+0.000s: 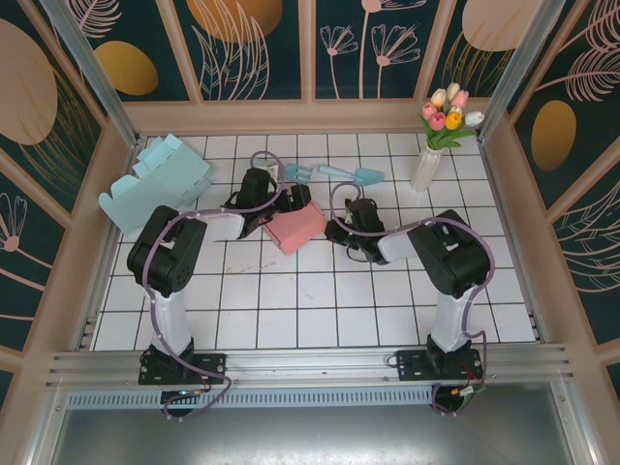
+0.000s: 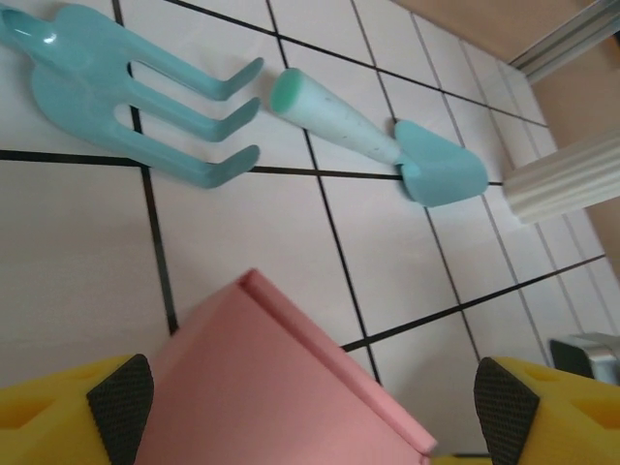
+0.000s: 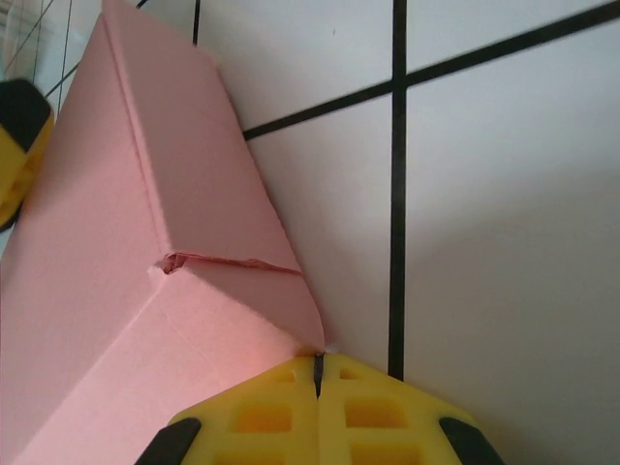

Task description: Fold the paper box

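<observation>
No text, label, brand or number can be read anywhere. The pink folded paper box (image 2: pixel 271 368) between the pads of the left gripper (image 2: pixel 313 407) is plain, and the teal plastic hand fork (image 2: pixel 136 97) and teal plastic trowel (image 2: pixel 387 140) just ahead of that gripper bear no legible marking.

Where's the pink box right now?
Top view: the pink paper box sits mid-table between the open left gripper and the shut right gripper at its right corner, just nearer than the teal rake.
</observation>
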### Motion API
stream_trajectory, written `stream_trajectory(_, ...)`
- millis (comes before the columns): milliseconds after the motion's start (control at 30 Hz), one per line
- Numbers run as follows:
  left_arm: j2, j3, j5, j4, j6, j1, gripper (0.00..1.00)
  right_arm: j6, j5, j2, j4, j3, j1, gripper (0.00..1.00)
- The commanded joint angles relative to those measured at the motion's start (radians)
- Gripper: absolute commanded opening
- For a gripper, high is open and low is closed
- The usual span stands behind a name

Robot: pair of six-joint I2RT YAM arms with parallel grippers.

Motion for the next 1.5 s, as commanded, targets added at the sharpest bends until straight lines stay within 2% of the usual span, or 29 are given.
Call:
stream_trajectory(0,0.027,-0.049,0.181,-0.008,-0.137,-0.093,0.88,-0.057,-0.084,0.078,-0.036,0.062,0.014,0.00)
stream_trajectory(167,0.041,-0.048,0.222,0.053,-0.183,-0.160,0.88,-0.082,-0.213,0.119,0.004,0.106,0.015,0.00)
stream_trajectory(267,0.035,-0.061,0.221,0.085,-0.220,-0.165,0.87,-0.095,-0.218,0.125,-0.020,0.125,0.013,0.00)
stream_trajectory(367,-0.027,-0.053,0.039,-0.043,-0.169,-0.161,0.87,-0.082,-0.184,0.100,-0.023,0.100,0.012,0.00)
stream_trajectory(433,-0.096,-0.061,-0.083,-0.109,-0.147,-0.151,0.88,-0.071,-0.178,0.082,-0.004,0.066,-0.027,0.01)
stream_trajectory(567,-0.205,-0.068,-0.172,-0.168,-0.156,-0.109,0.88,-0.081,-0.193,0.069,-0.007,0.041,-0.049,0.01)
stream_trajectory(700,-0.336,-0.147,-0.217,-0.181,-0.177,-0.055,0.88,-0.109,-0.219,0.054,-0.017,0.038,-0.047,0.01)
stream_trajectory(833,-0.444,-0.207,-0.328,-0.258,-0.139,-0.012,0.90,-0.153,-0.224,0.052,-0.089,0.082,-0.042,0.01)
stream_trajectory(1033,-0.417,-0.344,-0.196,-0.138,-0.145,0.088,0.89,-0.228,-0.238,0.104,-0.217,0.201,-0.029,0.01)
stream_trajectory(1400,-0.210,-0.319,0.004,0.067,-0.159,0.091,0.87,-0.348,-0.268,0.255,-0.429,0.433,0.000,0.01)
stream_trajectory(1467,-0.162,-0.302,0.035,0.096,-0.173,0.086,0.87,-0.374,-0.281,0.282,-0.466,0.475,0.035,0.01)
